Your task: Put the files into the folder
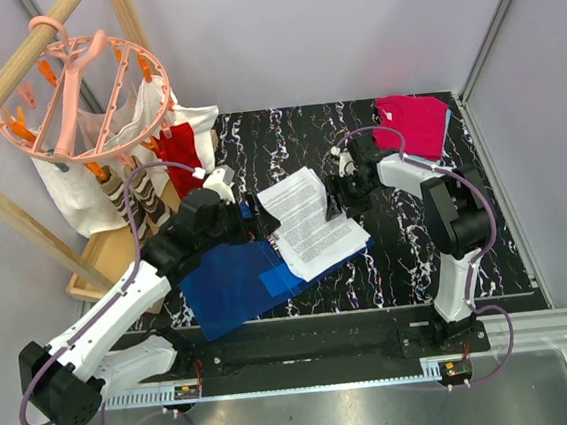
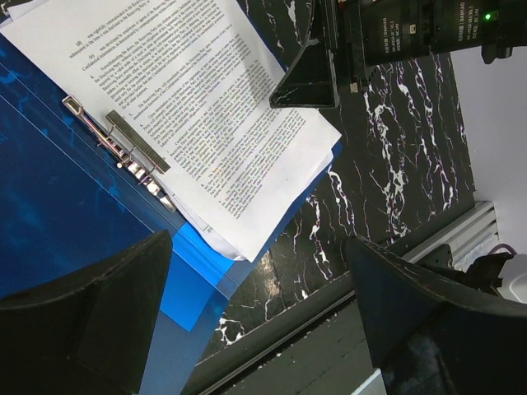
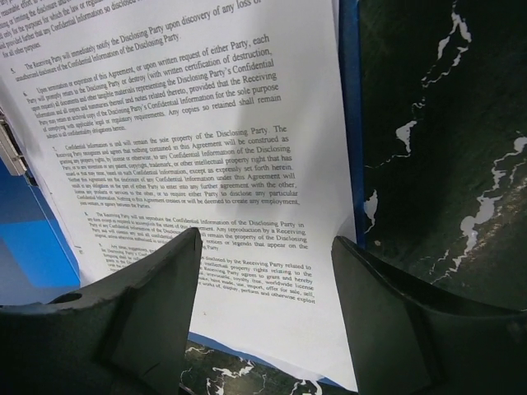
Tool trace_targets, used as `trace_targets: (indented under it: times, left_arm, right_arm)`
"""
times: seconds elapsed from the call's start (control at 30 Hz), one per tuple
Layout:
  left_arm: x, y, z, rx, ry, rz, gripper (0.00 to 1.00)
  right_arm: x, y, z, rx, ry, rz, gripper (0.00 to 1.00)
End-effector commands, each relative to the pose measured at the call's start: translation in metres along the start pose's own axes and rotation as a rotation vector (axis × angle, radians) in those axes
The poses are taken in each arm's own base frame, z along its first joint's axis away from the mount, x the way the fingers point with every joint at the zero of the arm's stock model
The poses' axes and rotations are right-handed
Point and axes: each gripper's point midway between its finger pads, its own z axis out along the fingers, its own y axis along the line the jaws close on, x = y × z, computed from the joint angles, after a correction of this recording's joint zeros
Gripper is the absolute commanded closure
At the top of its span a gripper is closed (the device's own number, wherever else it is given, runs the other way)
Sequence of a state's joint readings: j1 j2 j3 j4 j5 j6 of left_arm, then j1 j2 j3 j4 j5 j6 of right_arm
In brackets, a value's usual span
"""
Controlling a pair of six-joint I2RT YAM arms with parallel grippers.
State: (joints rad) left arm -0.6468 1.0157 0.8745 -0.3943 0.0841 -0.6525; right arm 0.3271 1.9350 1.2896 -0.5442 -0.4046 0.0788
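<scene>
The blue folder (image 1: 232,286) lies open on the black marbled table. The files (image 1: 310,222), white printed sheets, lie on its right half, slightly skewed, with a blue rim showing past their edges. In the left wrist view the files (image 2: 189,107) lie beside the folder's (image 2: 58,206) metal clip (image 2: 132,160). My left gripper (image 2: 259,247) is open and empty, above the folder's metal clip at the sheets' left edge. My right gripper (image 1: 335,204) is open over the sheets' right edge. In the right wrist view it (image 3: 268,243) straddles the files' (image 3: 189,148) corner.
Pink and teal folded clothes (image 1: 414,125) lie at the back right. A pink round drying hanger (image 1: 81,91) with garments hangs on a wooden rack (image 1: 107,255) at the left. The table's front rail (image 1: 376,342) runs along the near edge.
</scene>
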Motion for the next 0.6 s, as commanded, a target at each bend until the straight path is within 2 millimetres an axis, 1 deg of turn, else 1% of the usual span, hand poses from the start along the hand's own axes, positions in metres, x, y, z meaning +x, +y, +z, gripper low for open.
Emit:
trace_targets:
  times: [0.0,0.03,0.1,0.13,0.23,0.3,0.33,0.4,0.43,0.53,0.57]
  left_arm:
    - [-0.008,-0.010,0.002,0.054,-0.025,0.000,0.10]
    - [-0.008,-0.010,0.002,0.052,-0.026,0.000,0.10]
    - [-0.009,-0.011,0.001,0.054,-0.030,0.000,0.10]
    - [-0.008,-0.010,0.001,0.052,-0.028,-0.001,0.10]
    - [-0.008,-0.007,0.001,0.042,-0.030,-0.002,0.10]
    - [-0.008,-0.001,0.002,0.018,-0.036,-0.016,0.10]
    - [-0.009,0.001,0.001,0.007,-0.041,-0.025,0.10]
    - [-0.010,0.008,0.000,-0.030,-0.046,-0.048,0.10]
    - [-0.011,0.010,0.000,-0.037,-0.051,-0.056,0.10]
    - [-0.013,0.017,-0.002,-0.065,-0.059,-0.075,0.10]
    - [-0.012,0.020,-0.003,-0.079,-0.056,-0.083,0.10]
  right_arm:
    - [-0.008,0.014,-0.001,-0.026,-0.038,-0.021,0.26]
    - [-0.011,0.021,-0.006,-0.051,-0.051,-0.023,0.26]
    - [-0.014,0.028,-0.010,-0.076,-0.065,-0.031,0.26]
    - [-0.016,0.028,-0.015,-0.069,-0.079,-0.031,0.26]
    - [-0.025,0.018,-0.021,0.010,-0.116,-0.042,0.25]
    - [-0.030,0.011,-0.022,0.051,-0.132,-0.043,0.25]
    - [-0.035,0.004,-0.021,0.088,-0.142,-0.042,0.25]
    - [-0.039,0.001,-0.017,0.104,-0.141,-0.044,0.25]
    - [-0.044,-0.002,-0.011,0.108,-0.138,-0.043,0.25]
    - [-0.050,-0.003,0.000,0.097,-0.123,-0.031,0.24]
    - [-0.053,-0.002,0.002,0.091,-0.126,-0.027,0.24]
